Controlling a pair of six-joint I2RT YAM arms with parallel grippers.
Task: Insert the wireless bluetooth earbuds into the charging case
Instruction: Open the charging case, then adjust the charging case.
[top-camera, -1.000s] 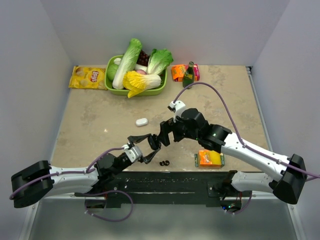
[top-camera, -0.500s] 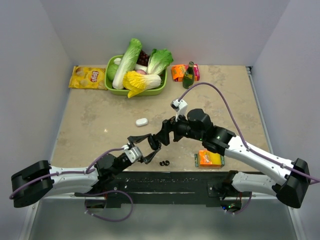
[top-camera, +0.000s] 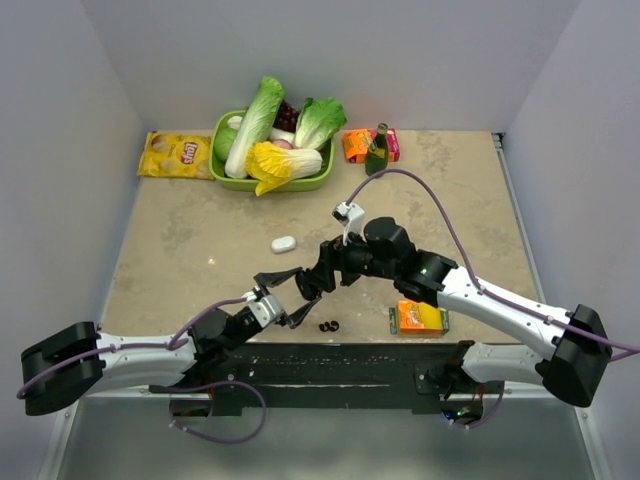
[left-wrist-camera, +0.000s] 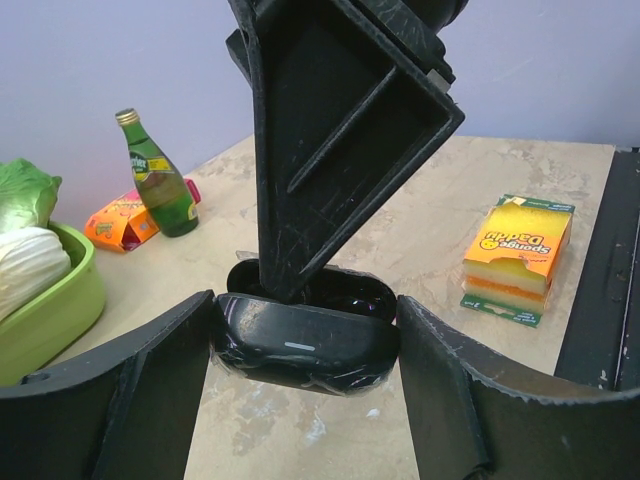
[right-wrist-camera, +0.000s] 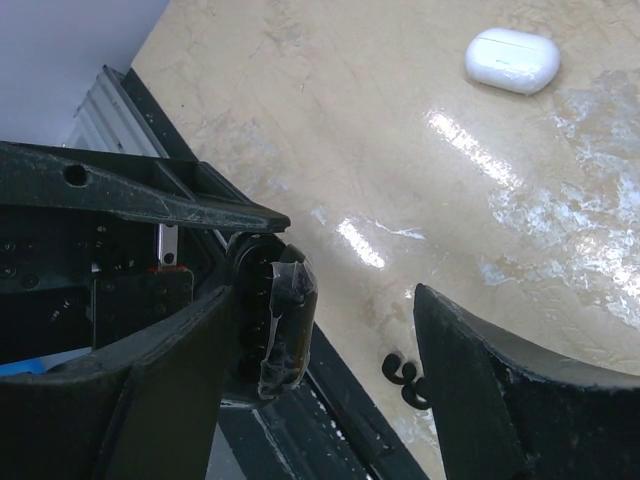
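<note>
Charging case (left-wrist-camera: 305, 345), glossy black with its lid up, sits clamped across its width by our left gripper (left-wrist-camera: 305, 332). Our right gripper (right-wrist-camera: 328, 295) stands wide open, and one of its fingers (left-wrist-camera: 330, 150) dips at the case's open mouth and hides the wells from us. A closed white case (right-wrist-camera: 512, 60) lies at 12 o'clock from the black one. At 5 o'clock, two black wireless bluetooth earbuds (right-wrist-camera: 405, 375) rest on the table (top-camera: 200, 230), tiny and blurred.

Robot lab test cell: plain white walls (top-camera: 90, 120) box in marble-look table (top-camera: 180, 250); left arm (top-camera: 130, 356), right arm (top-camera: 500, 303) bolted on black rail (top-camera: 330, 363), 6 o'clock; prop-vegetable basket (top-camera: 217, 160), 12 o'clock.
</note>
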